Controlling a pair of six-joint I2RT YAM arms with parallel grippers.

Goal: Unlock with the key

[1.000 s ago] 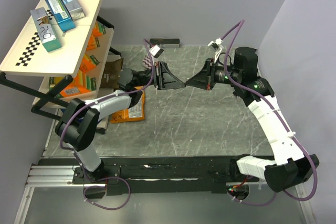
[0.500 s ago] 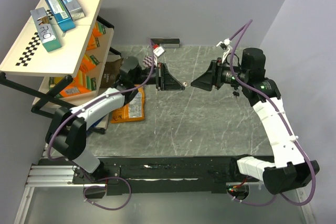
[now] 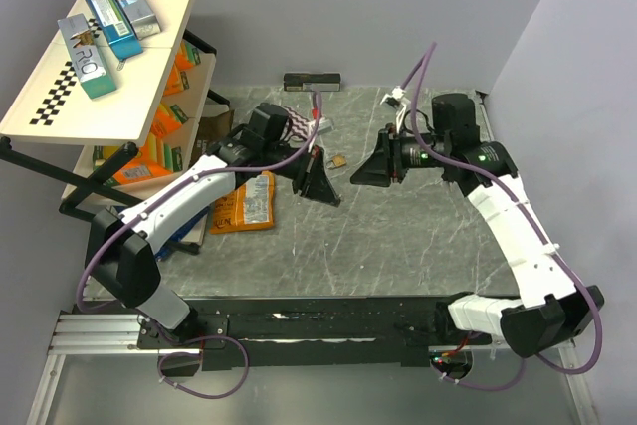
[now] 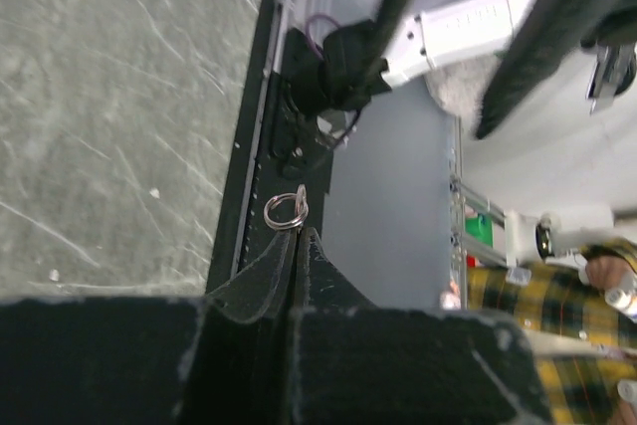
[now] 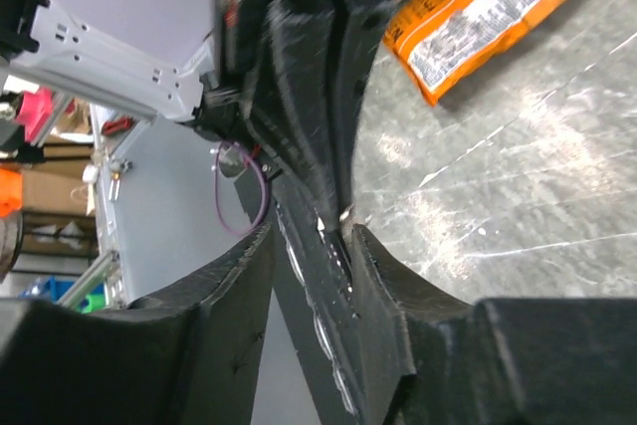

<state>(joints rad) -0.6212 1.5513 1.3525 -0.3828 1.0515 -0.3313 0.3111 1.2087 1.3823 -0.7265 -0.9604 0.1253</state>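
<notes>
In the top view, the left gripper point(image 3: 328, 194) is held just left of centre above the grey marbled table point(image 3: 398, 236) with its tip pointing to the lower right. The right gripper point(image 3: 358, 176) faces it from the right, near but apart. A small brass padlock point(image 3: 339, 160) lies on the table between them, slightly above both tips. An orange packet point(image 3: 247, 204) lies left of the left gripper, a dark bar point(image 3: 313, 80) lies at the table's far edge, and a shelf rack point(image 3: 119, 106) fills the upper left. The key is too small to make out here. In the left wrist view, the left gripper point(image 4: 296, 246) has its black fingers point(image 4: 259, 281) pressed flat together. They pinch the key point(image 4: 286, 212) at lower centre (only its metal ring shows past the tips, the rest hidden between the pads). In the right wrist view, the right gripper point(image 5: 314, 276) is spread to a moderate gap with nothing held. The left gripper point(image 5: 309, 116) is seen through that gap, and the orange packet point(image 5: 488, 7) is at the upper right.
</notes>
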